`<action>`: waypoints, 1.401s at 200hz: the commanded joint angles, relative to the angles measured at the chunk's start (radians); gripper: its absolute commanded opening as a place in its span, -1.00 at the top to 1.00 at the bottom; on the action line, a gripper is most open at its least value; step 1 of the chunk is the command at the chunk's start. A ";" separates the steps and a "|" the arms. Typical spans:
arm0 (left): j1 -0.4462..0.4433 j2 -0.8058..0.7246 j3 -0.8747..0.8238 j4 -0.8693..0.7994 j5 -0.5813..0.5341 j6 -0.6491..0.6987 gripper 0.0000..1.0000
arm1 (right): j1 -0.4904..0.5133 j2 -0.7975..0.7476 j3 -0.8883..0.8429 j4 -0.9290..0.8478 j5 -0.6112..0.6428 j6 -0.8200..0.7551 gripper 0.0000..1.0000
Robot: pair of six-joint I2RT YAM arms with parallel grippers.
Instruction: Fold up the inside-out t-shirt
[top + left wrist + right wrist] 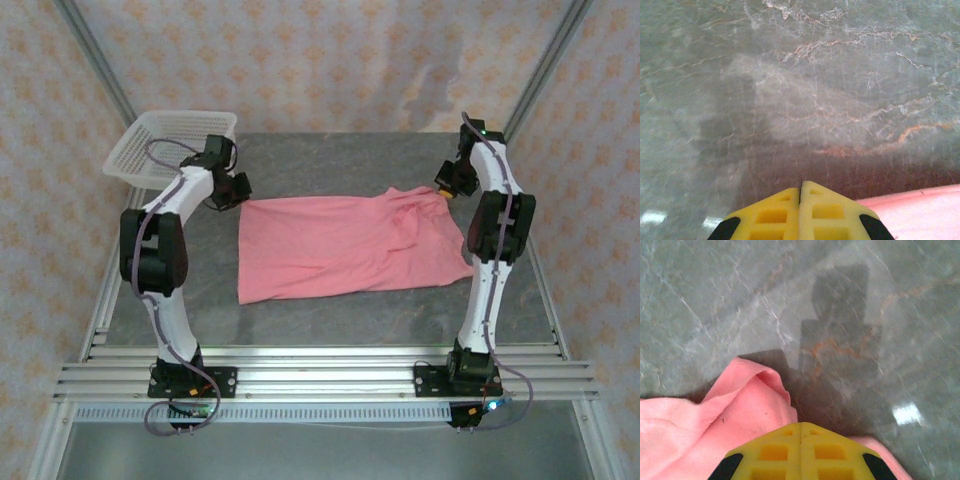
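Fabric of a salmon-pink short-sleeved cotton t-shirt [345,245] was spread almost flat across the middle of a grey marbled desk [330,155], between the two arms, with wrinkles gathered toward its far right corner.

The left arm [160,250] was posed upright from its base, bent at the elbow and angled forward and inward. The left gripper [236,190] was positioned at the shirt's far left corner. In the left wrist view its yellow fingertips [772,215] were pressed together with a thin seam between them, above bare desk. A pink edge of the shirt was seen just beside them at the lower right, and whether any cloth was pinched could not be told.

The right arm [495,240] was posed in a like way, and the right gripper [446,190] was placed at the far right corner. In the right wrist view its fingertips were likewise closed tight. The cloth was bunched into a raised fold that ran under them on both sides, so the shirt was held there.

A white plastic mesh basket [130,150] was set at the far left corner of the desk, just behind the left gripper and apart from the shirt.
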 commanded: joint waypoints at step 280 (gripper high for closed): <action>-0.037 -0.402 -0.686 0.191 -0.001 -0.122 0.94 | -0.051 -0.617 -0.995 0.249 0.159 0.136 0.83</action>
